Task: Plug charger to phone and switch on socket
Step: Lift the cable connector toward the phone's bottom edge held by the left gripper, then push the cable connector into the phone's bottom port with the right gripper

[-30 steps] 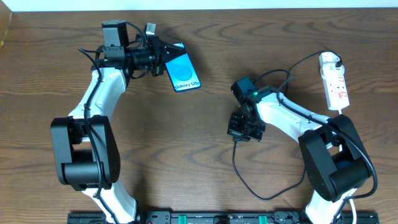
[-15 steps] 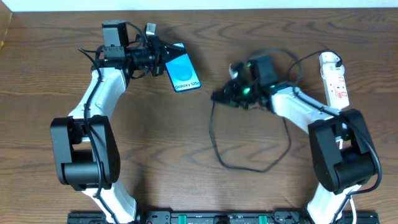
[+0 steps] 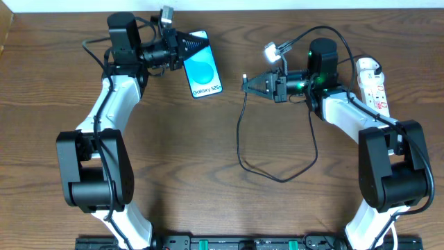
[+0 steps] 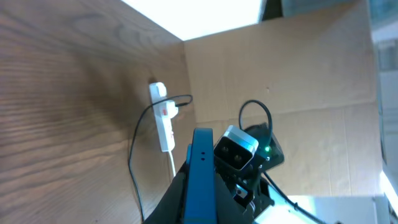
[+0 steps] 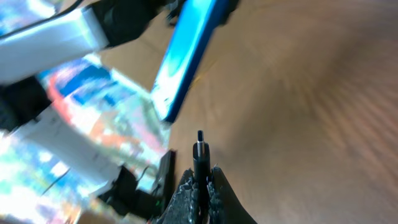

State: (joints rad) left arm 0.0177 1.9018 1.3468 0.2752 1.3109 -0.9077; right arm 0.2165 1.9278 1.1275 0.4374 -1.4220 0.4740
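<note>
My left gripper is shut on the phone, a blue-screen smartphone held off the table, its white strip end pointing toward the front. In the left wrist view the phone stands edge-on between the jaws. My right gripper is shut on the charger, a thin black cable, just behind its plug tip, which points toward the back. A gap separates tip and phone. The cable loops down over the table. The socket, a white power strip, lies at the far right and shows in the left wrist view.
The cable's slack forms a wide loop on the table between the arms. The strip's white cord runs toward the front right corner. A cardboard wall stands beyond the table.
My right gripper has lifted the cable's plug end from the table middle, swung it up and left, and levelled it toward the back. My left gripper has tilted the phone slightly.
</note>
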